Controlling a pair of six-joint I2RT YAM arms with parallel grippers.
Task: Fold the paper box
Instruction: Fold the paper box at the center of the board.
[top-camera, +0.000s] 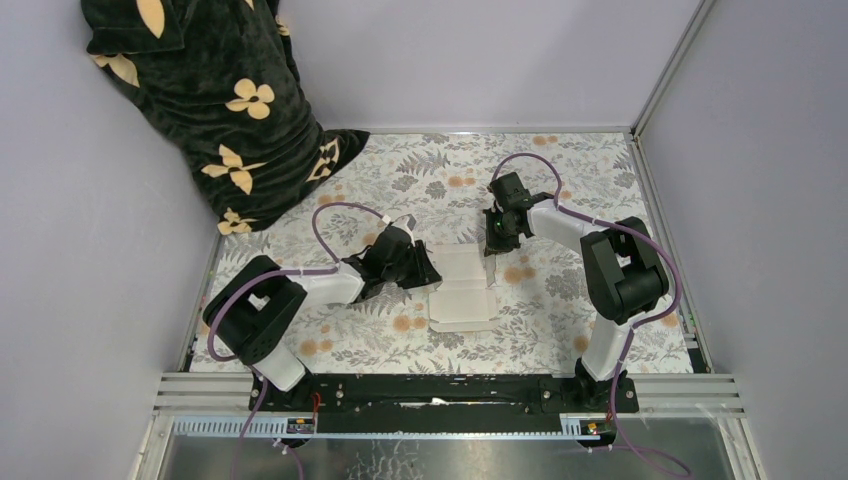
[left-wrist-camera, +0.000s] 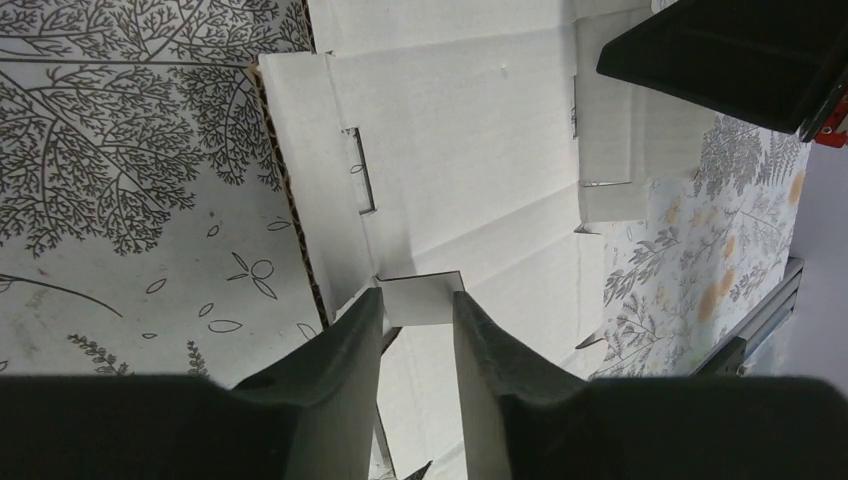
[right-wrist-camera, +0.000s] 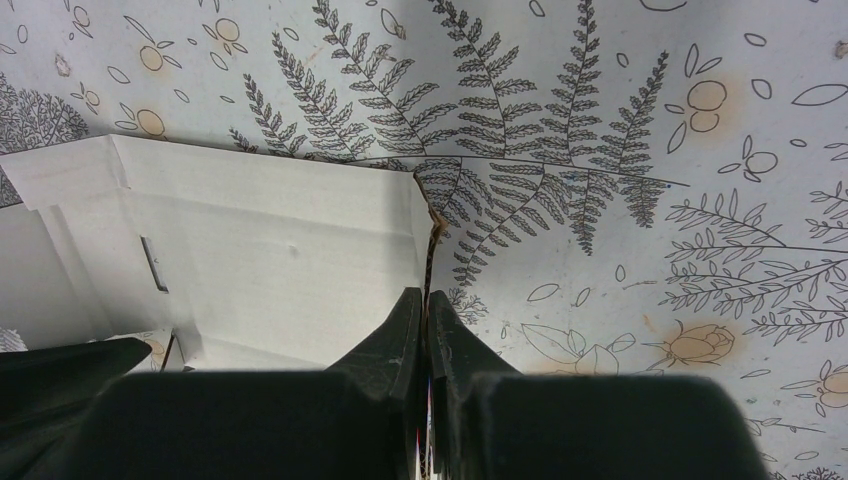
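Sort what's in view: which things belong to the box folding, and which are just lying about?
Job: paper box; left gripper, open at its flap; right gripper, pinching its edge.
Lying about: dark flowered cloth, far-left corner; leaf-print table cover.

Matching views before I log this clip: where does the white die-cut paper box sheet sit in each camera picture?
Top external: paper box lies flat, just below picture centre.
Left wrist: paper box fills the upper middle.
Right wrist: paper box takes the left half, mid-height.
Shared landmark: fern-print tablecloth under it.
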